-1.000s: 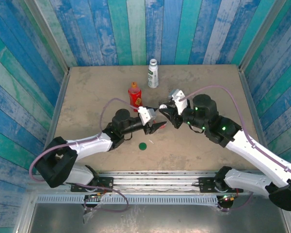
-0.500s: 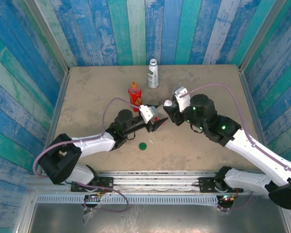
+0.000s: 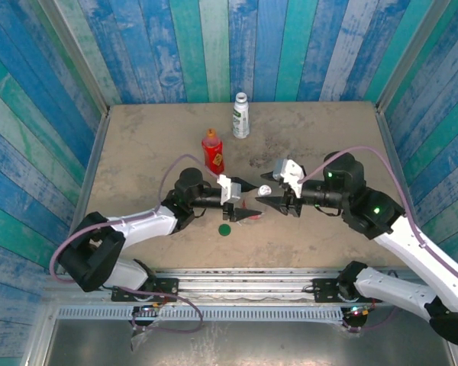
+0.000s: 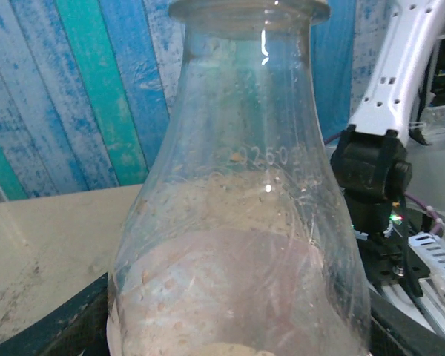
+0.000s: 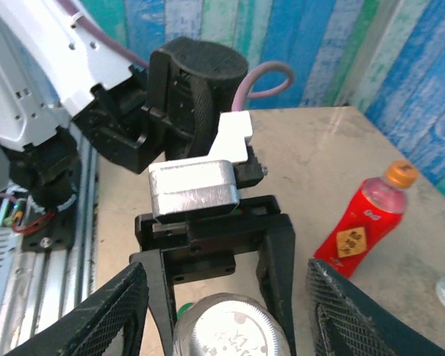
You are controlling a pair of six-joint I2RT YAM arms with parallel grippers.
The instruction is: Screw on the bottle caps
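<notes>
One bottle is getting all the attention: the clear bottle point(image 4: 237, 222) is being held around its body by the left jaws, between the two arms over the middle of the tabletop point(image 3: 137, 145), with the white cap point(image 5: 222, 326) sitting on its neck. The right jaws, which were closing on that cap a second ago, are now standing apart. Their meshed pads point(image 5: 126, 311) are lying either side of the cap without touching it, and the right arm is keeping its hand at the cap. That is looking like a release after a twist, either to take a fresh bite or because the cap is judged tight; how far the thread is seated is not showing. Behind, the red bottle point(image 3: 212, 155) is standing upright wearing its orange cap point(image 5: 402, 173), and the white-labelled bottle point(image 3: 240, 116) is standing farther back near the wall. The dark green cap point(image 3: 224, 229) is lying loose on the tabletop just in front of the left jaws, so that one is still waiting.
</notes>
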